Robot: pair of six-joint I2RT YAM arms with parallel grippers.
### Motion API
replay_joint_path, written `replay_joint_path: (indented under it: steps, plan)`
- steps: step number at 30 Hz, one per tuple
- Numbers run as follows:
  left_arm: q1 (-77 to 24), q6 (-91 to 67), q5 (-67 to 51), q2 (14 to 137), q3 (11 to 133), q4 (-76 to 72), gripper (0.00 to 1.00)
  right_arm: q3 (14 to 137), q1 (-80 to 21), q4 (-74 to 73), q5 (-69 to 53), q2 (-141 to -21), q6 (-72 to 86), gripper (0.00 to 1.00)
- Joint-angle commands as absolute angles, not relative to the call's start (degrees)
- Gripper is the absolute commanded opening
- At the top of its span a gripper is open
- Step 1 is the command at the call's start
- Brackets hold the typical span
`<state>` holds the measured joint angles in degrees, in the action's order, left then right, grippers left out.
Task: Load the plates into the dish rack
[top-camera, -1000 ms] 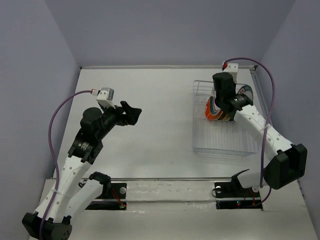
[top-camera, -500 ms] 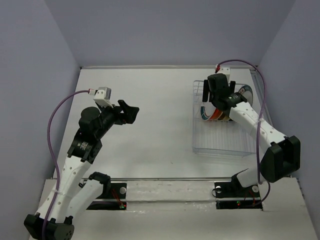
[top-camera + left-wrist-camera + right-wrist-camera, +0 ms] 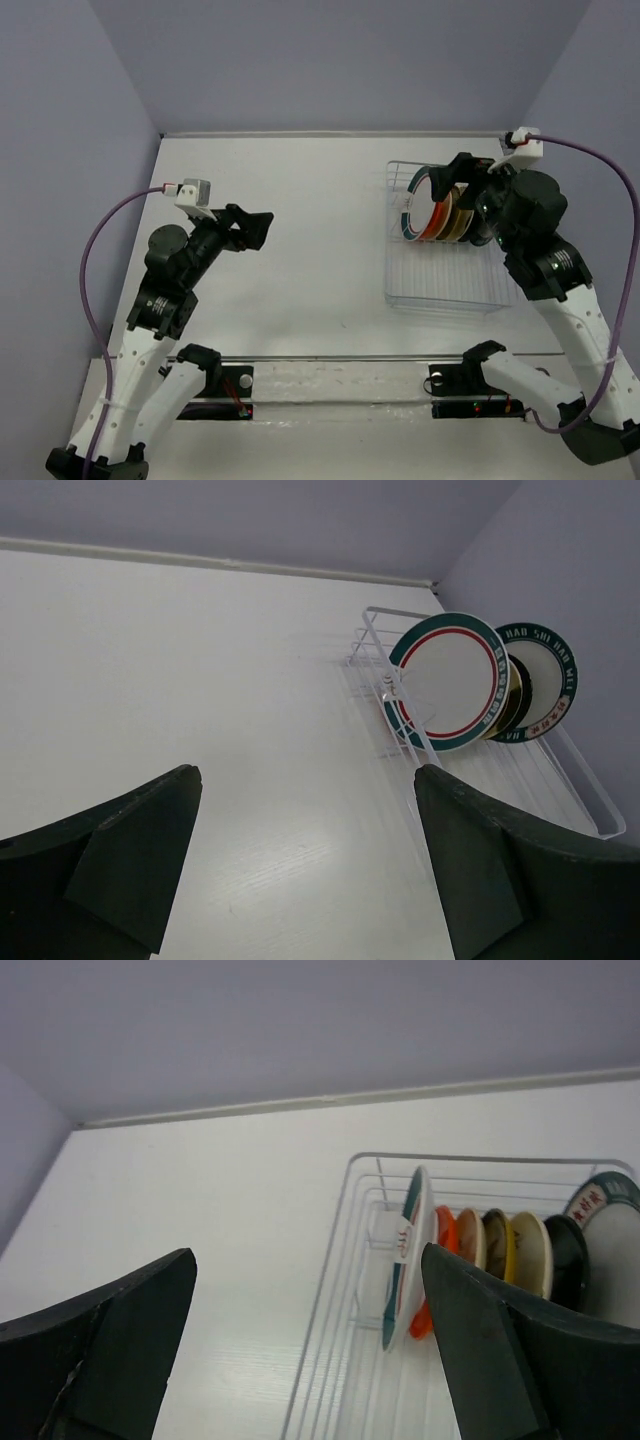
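The clear wire dish rack (image 3: 440, 285) sits at the right of the table. Several plates stand upright in a row at its far end. The white plate with a green-red rim (image 3: 411, 207) is the leftmost, with orange (image 3: 443, 1232), cream (image 3: 470, 1238), dark brown with yellow (image 3: 497, 1240) and beige (image 3: 530, 1250) plates behind it. A teal lettered-rim plate (image 3: 547, 675) stands last. My right gripper (image 3: 452, 175) hovers open over the row and holds nothing. My left gripper (image 3: 256, 228) hangs open and empty over the table's left half, far from the rack.
Grey walls close in the table on the left, back and right. The rack's near half (image 3: 445, 270) holds no plates. A rail with both arm bases (image 3: 340, 375) runs along the near edge.
My right gripper opened and let go of the green-red rimmed plate, which now stands in the rack. That arm rose. The left arm shifted slightly left.
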<state>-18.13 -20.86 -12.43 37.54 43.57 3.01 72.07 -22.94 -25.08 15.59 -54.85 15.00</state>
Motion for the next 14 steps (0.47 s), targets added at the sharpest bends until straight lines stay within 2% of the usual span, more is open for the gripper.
replay_joint_path:
  steps: [1, 5, 14]
  plan:
    - [-17.75, -20.57, -12.31, 33.85, 47.44, -1.67, 0.99, 68.47, -23.2, -17.95, -6.89, -48.0, 18.18, 1.0]
    - [-17.75, -19.6, -11.61, 31.82, 52.19, -1.84, 0.99, 64.61, -23.2, -10.56, -15.2, -39.4, 21.7, 1.0]
    - [-17.75, -23.12, -8.97, 29.44, 50.62, -4.31, 0.99, 62.05, -23.2, -9.4, -13.01, -35.51, 22.24, 1.0]
